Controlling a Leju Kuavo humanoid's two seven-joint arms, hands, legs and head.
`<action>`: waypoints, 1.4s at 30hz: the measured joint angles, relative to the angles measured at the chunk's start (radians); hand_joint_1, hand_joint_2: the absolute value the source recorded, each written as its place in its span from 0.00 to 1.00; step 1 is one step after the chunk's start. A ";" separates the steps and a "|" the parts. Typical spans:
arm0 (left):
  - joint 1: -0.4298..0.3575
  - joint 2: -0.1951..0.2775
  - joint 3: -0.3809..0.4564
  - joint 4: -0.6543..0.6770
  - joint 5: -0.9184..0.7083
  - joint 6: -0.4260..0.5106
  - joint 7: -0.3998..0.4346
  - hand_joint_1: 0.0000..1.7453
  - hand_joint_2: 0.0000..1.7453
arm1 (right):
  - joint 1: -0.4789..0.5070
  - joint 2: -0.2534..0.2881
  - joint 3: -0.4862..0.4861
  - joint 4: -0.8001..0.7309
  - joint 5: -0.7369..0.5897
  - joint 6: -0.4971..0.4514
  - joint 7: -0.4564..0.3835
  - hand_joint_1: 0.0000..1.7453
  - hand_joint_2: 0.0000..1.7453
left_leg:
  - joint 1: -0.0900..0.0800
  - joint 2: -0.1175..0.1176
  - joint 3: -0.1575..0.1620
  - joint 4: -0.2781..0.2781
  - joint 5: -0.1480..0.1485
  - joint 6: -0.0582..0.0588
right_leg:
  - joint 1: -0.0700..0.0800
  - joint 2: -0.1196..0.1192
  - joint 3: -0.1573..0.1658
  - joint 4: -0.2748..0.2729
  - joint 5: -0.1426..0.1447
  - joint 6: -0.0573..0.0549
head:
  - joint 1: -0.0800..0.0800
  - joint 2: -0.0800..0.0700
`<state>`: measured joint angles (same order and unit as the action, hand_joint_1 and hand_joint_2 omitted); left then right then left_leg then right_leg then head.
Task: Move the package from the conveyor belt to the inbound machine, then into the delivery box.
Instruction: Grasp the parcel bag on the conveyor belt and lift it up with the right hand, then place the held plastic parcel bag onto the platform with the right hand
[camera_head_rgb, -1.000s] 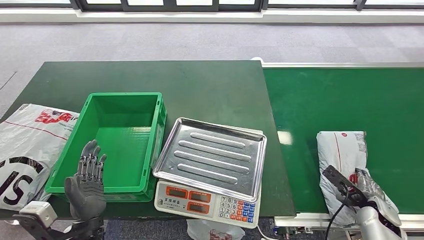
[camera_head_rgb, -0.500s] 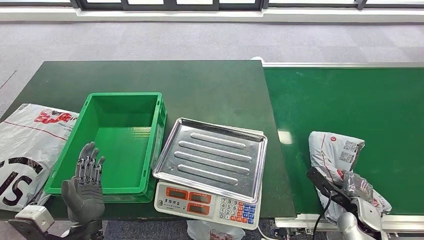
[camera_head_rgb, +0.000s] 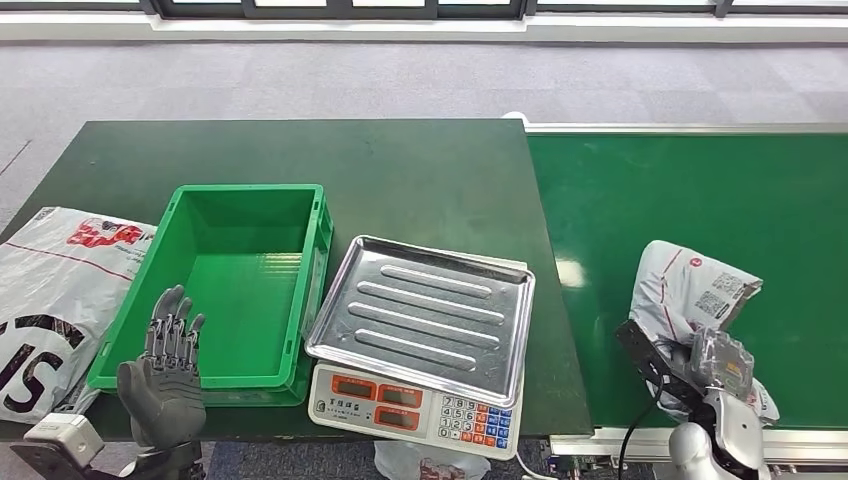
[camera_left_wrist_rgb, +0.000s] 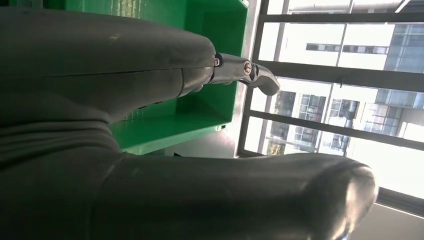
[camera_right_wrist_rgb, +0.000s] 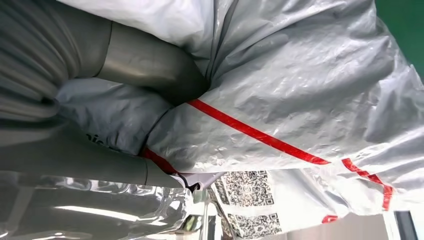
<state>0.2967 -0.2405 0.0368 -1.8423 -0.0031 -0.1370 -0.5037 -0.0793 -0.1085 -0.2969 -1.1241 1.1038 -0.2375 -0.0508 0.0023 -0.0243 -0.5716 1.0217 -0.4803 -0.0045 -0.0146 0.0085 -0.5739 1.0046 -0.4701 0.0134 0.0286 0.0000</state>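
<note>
Crinkled grey plastic of the package is bunched in the right hand, whose fingers dig into it; the far end tilts up off the belt. Left of that hand sits the scale. The left hand is empty, fingers spread, just before the green box. Beside it lies a printed bag.

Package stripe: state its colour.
Red stripe on the grey-white package; right wrist view shows it best.
</note>
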 joint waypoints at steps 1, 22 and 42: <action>0.000 -0.001 0.000 0.000 0.000 0.001 -0.003 0.00 0.00 | 0.001 0.004 -0.004 -0.022 -0.025 -0.045 -0.027 1.00 1.00 | 0.000 0.000 0.000 0.000 0.000 0.000 | 0.000 0.000 0.000 0.000 0.000 0.000 | 0.000 0.000; -0.079 -0.002 -0.013 0.080 0.002 0.001 -0.012 0.00 0.00 | -0.091 0.046 0.150 -0.454 -0.212 -0.277 -0.294 1.00 1.00 | 0.000 0.001 0.000 0.000 0.001 -0.001 | 0.000 0.001 -0.001 0.000 0.001 0.000 | 0.000 0.000; -0.189 0.023 -0.101 0.220 0.031 0.008 -0.005 0.00 0.00 | -0.419 0.263 0.512 0.121 -0.385 -0.122 -0.410 1.00 1.00 | 0.002 0.004 -0.002 -0.001 0.005 -0.004 | 0.001 0.006 -0.006 0.004 0.004 -0.003 | 0.000 0.000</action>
<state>0.1074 -0.2174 -0.0646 -1.6224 0.0282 -0.1287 -0.5085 -0.4984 0.1544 0.2149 -1.0036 0.7186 -0.3592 -0.4609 0.0040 -0.0204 -0.5737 1.0209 -0.4757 -0.0089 -0.0134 0.0142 -0.5798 1.0081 -0.4659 0.0108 0.0286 0.0000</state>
